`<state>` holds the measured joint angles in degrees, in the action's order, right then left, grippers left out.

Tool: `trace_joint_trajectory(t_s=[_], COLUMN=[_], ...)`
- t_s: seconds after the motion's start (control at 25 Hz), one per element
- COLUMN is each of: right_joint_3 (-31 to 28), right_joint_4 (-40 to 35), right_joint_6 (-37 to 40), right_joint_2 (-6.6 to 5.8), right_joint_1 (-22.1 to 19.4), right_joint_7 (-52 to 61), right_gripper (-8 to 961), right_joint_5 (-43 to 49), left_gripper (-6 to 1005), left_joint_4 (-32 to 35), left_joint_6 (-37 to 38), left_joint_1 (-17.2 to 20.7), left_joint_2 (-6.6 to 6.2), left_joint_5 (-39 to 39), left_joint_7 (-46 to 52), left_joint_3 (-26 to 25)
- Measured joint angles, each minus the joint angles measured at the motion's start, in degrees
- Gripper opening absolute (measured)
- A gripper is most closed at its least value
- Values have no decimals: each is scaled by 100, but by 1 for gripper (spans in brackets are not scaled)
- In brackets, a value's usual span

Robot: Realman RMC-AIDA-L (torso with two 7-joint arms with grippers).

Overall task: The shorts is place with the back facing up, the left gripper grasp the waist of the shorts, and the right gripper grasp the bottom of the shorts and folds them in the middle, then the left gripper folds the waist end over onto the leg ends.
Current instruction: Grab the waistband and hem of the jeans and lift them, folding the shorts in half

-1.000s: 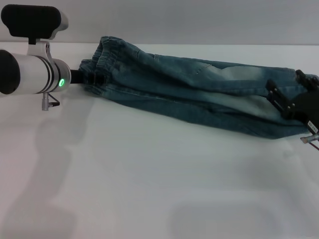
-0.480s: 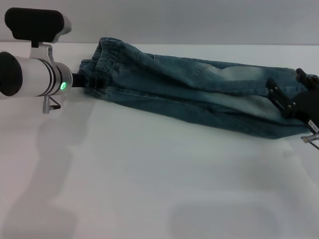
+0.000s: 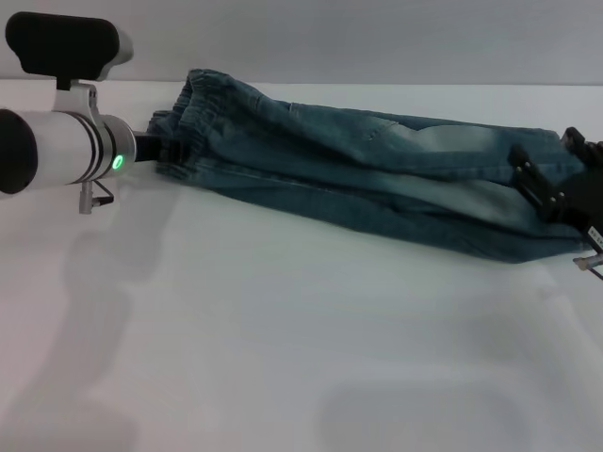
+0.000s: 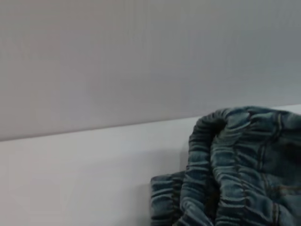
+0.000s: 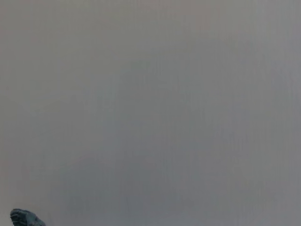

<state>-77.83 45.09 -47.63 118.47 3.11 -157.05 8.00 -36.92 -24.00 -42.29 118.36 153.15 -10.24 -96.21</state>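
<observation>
I read the shorts (image 3: 367, 179) as already folded lengthwise on the white table (image 3: 283, 358), stretched out. The left gripper (image 3: 168, 151) meets the waist of the shorts (image 3: 193, 118); the right gripper (image 3: 556, 193) sits above the leg ends (image 3: 537, 240). I cannot tell the left jaw's state; the right is open. Denim looks soft, limp, fairly heavy; the thick waistband suits gripping.

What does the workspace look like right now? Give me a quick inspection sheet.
Surface: white table, bare in front.
Job's things: faded blue denim shorts folded lengthwise, lying across the table; ruffled elastic waist at the robot's left, leg hems at its right.
Clutter: nothing seen.
Grippers: black left gripper at the waist; black boxy right gripper above the hems.
Cables: thin wire by the right gripper.
Surroundings: plain grey wall.
</observation>
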Motion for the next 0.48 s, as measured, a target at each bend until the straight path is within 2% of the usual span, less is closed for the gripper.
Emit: trace_joint_trajectory(t_s=[0.48], right_joint_3=[29], right_joint_4=[39], right_joint_6=[0], right_joint_2=[0], right_joint_1=[-67], right_joint_7=[155], right_gripper=[705], right_joint_5=[0], left_gripper=[58], left_joint_4=[-579], left_joint_6=[258], left_joint_1=[484], left_joint_2=[19], left_joint_5=[-105], left_joint_7=[108], left_joint_3=[327])
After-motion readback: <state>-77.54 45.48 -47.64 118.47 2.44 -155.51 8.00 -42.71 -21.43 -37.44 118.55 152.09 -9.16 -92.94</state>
